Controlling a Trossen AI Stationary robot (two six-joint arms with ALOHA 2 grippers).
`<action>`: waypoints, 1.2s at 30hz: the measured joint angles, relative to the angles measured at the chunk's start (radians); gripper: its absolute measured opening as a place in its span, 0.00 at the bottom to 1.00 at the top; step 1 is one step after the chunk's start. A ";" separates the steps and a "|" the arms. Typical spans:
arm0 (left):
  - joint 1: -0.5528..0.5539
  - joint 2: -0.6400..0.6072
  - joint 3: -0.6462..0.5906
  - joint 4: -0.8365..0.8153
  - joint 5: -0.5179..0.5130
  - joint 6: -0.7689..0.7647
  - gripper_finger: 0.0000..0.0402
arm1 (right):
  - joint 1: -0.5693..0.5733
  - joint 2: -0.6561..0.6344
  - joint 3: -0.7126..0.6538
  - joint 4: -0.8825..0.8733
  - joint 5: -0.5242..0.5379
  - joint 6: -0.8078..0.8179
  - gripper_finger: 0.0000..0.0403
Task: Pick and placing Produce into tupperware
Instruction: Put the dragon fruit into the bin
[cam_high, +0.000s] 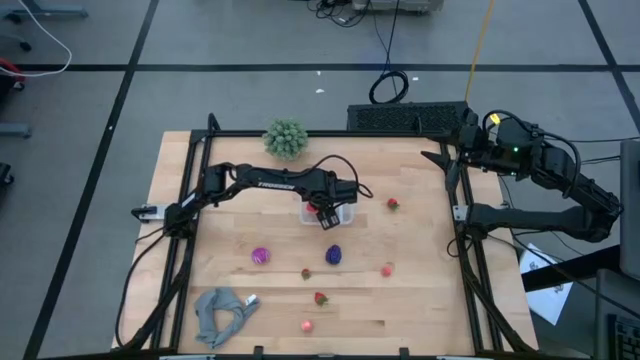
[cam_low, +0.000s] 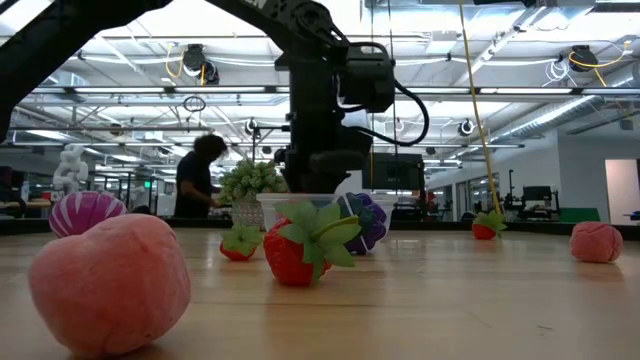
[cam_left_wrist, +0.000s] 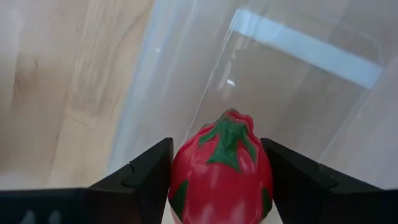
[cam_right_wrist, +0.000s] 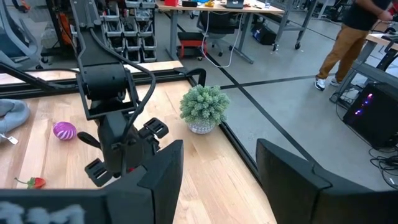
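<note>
Now my left gripper (cam_left_wrist: 217, 180) is pinching a red strawberry (cam_left_wrist: 221, 174) with a green top. It hangs right over the tupperware (cam_high: 327, 213), near the middle of the table (cam_high: 420, 300). From my left wrist I look straight down into the clear box, and the berry is above the bare floor of it, with a white rim (cam_left_wrist: 305, 46) farther off.

To do this step well, I think I should come down a little, keep the berry inside the walls, and only then let go. If I let go too high, it might bounce out. If I drift sideways, a finger could bump the rim and push the light box.

Going left to right on the table, I see the grey cloth (cam_high: 222, 312), the magenta piece (cam_high: 261, 256), the dark purple piece (cam_high: 333, 255), more small red and pink ones in front, and a red one (cam_high: 392, 204) just past the box. The green bushy ball (cam_high: 285, 138) sits at the back edge. I have open room straight up.

My right gripper (cam_right_wrist: 217, 180) waits off the right side, its fingers spread and holding nothing.
</note>
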 joint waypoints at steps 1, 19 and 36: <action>0.000 0.000 0.000 0.000 0.000 0.000 0.58 | 0.000 0.000 0.000 0.000 0.000 0.000 0.48; 0.000 0.001 0.000 -0.002 0.035 0.039 0.58 | 0.000 0.000 0.000 0.000 0.000 0.007 0.48; 0.000 0.001 0.000 -0.002 0.029 0.036 0.58 | 0.000 0.000 0.000 0.000 0.000 0.008 0.48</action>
